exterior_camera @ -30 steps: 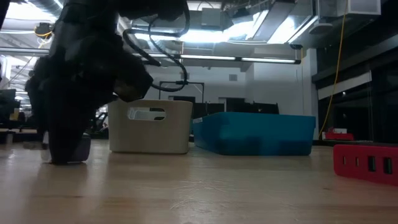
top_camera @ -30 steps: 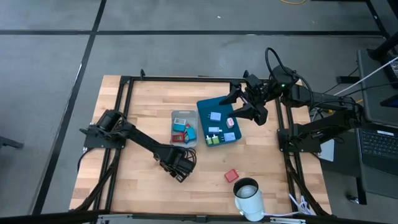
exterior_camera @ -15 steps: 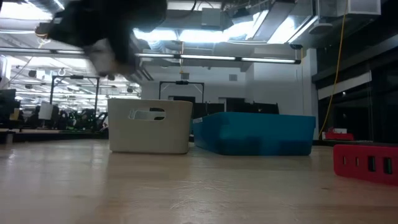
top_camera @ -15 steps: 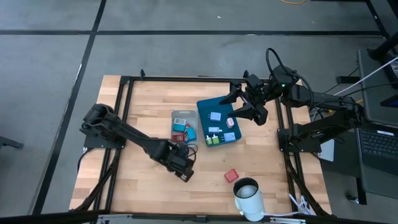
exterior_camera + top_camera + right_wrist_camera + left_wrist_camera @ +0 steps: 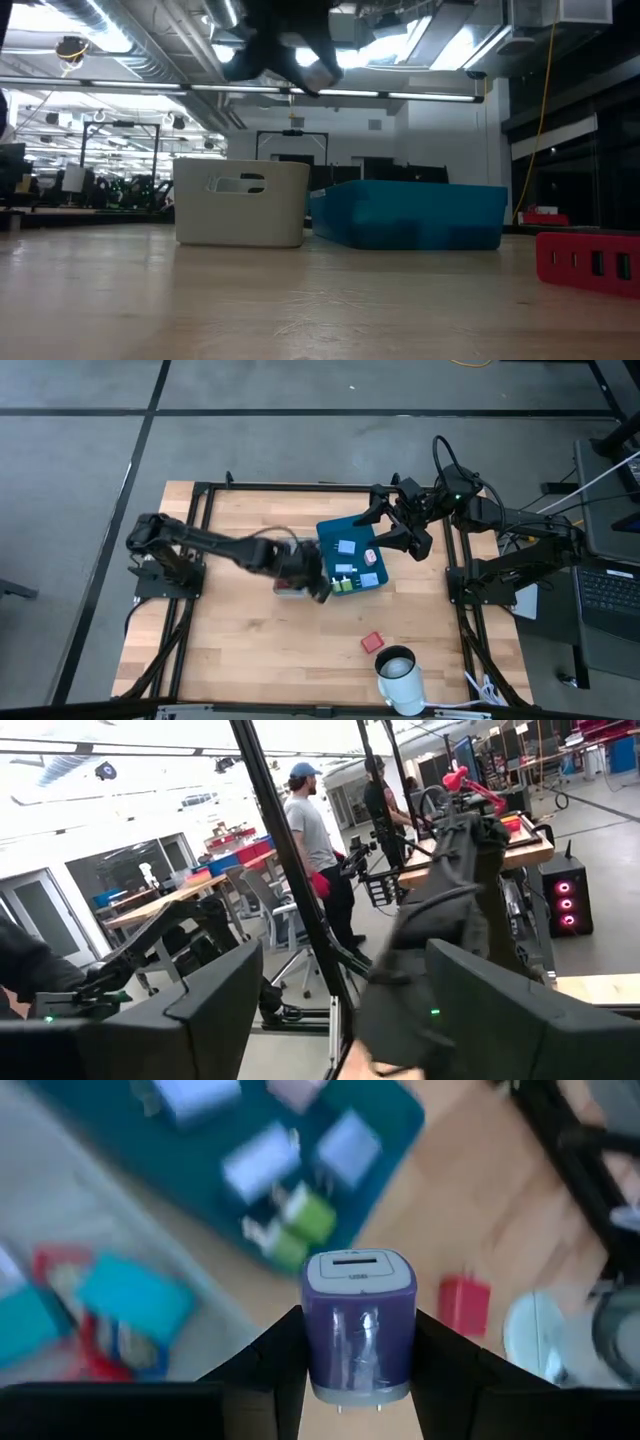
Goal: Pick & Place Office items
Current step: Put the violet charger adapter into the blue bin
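My left gripper (image 5: 308, 576) hangs in the air over the seam between the grey bin (image 5: 281, 544) and the teal tray (image 5: 336, 528), shut on a purple plug block (image 5: 358, 1318). The low view shows this gripper (image 5: 283, 44) high above the bin (image 5: 240, 203). Light blue, pink and green pieces (image 5: 347, 547) lie in the tray, and red and teal ones (image 5: 290, 560) in the bin. One red piece (image 5: 372, 642) rests flat on the table. My right gripper (image 5: 385, 528) waits open over the tray's far right corner. My left gripper pinches the purple plug block by its two opposite side faces (image 5: 312, 1342), one finger (image 5: 272, 1360) on each side. The block is lifted clear. Its pale socket face (image 5: 358, 1268) points away from the wrist and its metal prongs (image 5: 340, 1406) point back toward it.
A white cup (image 5: 400, 678) stands near the table's near right corner, beside the red piece. The black frame rails (image 5: 205, 520) run along the table's edges. Bare wood lies on the near left side. People stand in the room (image 5: 315, 850) beyond the table.
My left gripper has risen from the table's near middle, carrying the purple block, and swung toward the far edge and right. It now hangs over the bin and tray. The right arm has kept still.
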`<state>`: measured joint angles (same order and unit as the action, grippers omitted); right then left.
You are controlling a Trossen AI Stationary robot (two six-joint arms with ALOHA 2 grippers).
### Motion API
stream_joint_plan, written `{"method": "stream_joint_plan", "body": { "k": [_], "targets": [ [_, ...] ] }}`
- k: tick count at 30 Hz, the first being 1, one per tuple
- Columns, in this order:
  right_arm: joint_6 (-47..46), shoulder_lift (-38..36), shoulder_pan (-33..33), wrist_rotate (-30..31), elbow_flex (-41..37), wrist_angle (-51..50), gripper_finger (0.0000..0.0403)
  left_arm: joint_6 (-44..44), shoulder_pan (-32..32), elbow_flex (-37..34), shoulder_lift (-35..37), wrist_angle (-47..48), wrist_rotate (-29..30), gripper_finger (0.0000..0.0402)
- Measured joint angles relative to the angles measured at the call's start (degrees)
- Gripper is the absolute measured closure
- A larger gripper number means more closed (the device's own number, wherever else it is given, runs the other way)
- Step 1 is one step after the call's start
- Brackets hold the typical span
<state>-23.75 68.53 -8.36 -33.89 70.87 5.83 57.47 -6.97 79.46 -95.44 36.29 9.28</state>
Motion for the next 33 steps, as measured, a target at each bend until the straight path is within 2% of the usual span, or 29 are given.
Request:
{"method": "stream_joint_plan", "body": {
  "k": [7,19,29,33],
  "targets": [
    [-2.3,0.0,-1.9,0.1,0.0,0.9,0.0119,-8.7,8.1,0.0,0.0,-2.5,-0.6,0.0272],
    [-2.8,0.0,-3.4,-0.2,0.0,1.0,0.0119,-19.4,15.6,-0.3,-3.3,-5.7,-8.6,0.0272],
    [-2.9,0.0,-4.2,-0.1,0.0,1.0,0.0119,-23.7,19.5,-0.2,-11.3,-18.4,-16.6,0.0272],
    [-3.3,0.0,-4.3,0.0,0.0,1.0,0.0119,-25.4,20.0,-0.2,-12.4,-22.9,-17.8,0.0272]
  ]
}}
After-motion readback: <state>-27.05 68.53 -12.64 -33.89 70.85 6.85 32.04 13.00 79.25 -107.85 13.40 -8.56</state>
